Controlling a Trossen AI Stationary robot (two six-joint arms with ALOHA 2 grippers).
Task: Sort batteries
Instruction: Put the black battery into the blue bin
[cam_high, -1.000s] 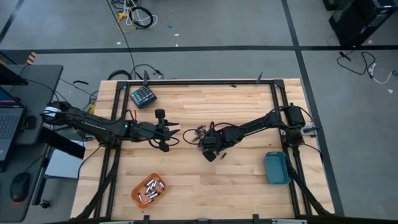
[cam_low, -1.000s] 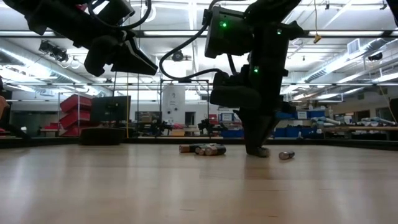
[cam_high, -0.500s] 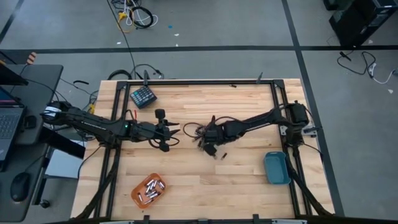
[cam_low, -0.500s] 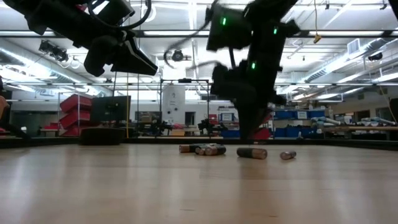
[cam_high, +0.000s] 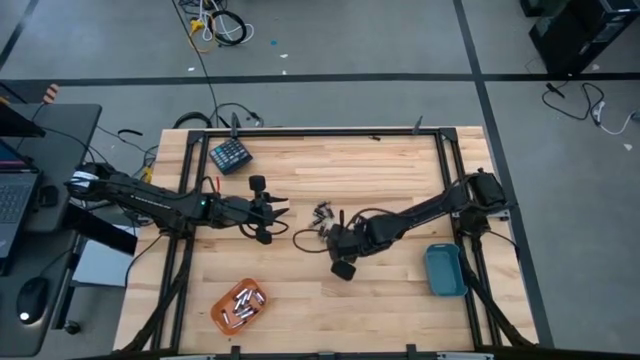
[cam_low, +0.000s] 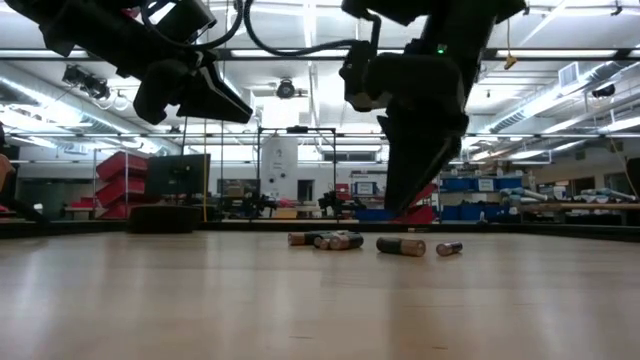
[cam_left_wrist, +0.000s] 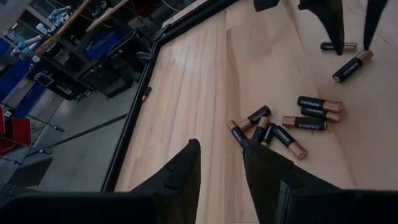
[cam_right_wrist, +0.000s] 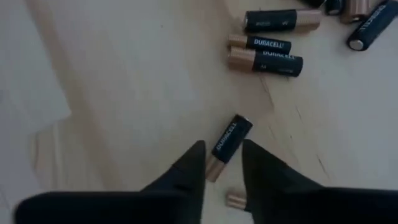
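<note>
Several loose batteries (cam_high: 322, 213) lie on their sides in a cluster mid-table, dark with copper ends (cam_left_wrist: 280, 121). One battery (cam_right_wrist: 225, 146) lies on the wood apart from them, another (cam_low: 449, 248) beside it. My right gripper (cam_right_wrist: 222, 144) hangs open above that single battery (cam_low: 400, 245), one finger on either side and clear of it. My left gripper (cam_high: 283, 213) hovers open left of the cluster, with nothing between its fingers (cam_left_wrist: 219, 144).
An orange tray (cam_high: 238, 305) holding several batteries sits near the front left. A blue tray (cam_high: 444, 270) stands at the right, near my right arm's base. A dark teal keypad block (cam_high: 230, 155) lies at the far left. Bare wood lies between the trays.
My right gripper has risen off the table, rolled about its pointing line, and shifted a little toward the near edge. A battery now lies free on the wood where its fingertips stood. The battery to its right has shifted slightly.
</note>
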